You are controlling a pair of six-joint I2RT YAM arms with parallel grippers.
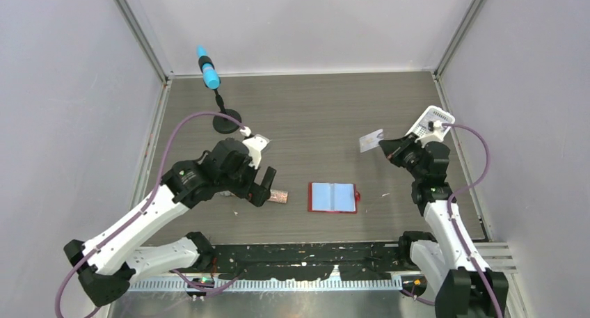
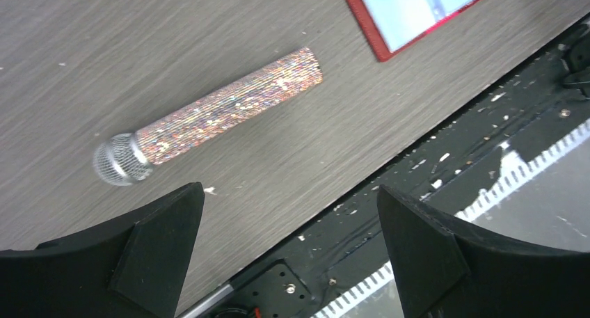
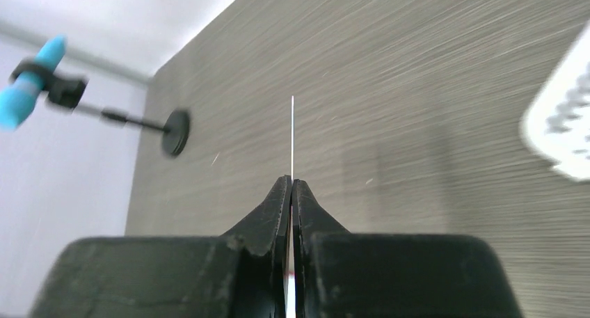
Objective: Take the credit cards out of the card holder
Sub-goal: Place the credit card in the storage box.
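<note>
Grey wood-grain table [image 1: 313, 109] — 3 plain pale walls [image 1: 299, 26], aluminium corner posts [image 1: 138, 31].

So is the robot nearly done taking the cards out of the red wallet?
Partway. The card holder lies open, and one credit card is out, pinched in the right gripper near the white basket. The left gripper is open and empty. Whether more cards sit in its pockets I cannot tell; this one has yet to be set down.

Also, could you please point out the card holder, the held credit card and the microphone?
card holder [image 1: 321, 197], top external view, left inner pocket.
credit card [image 1: 371, 140], top external view, its flat face.
microphone [image 2: 229, 107], left wrist view, middle of glittery handle.
</note>
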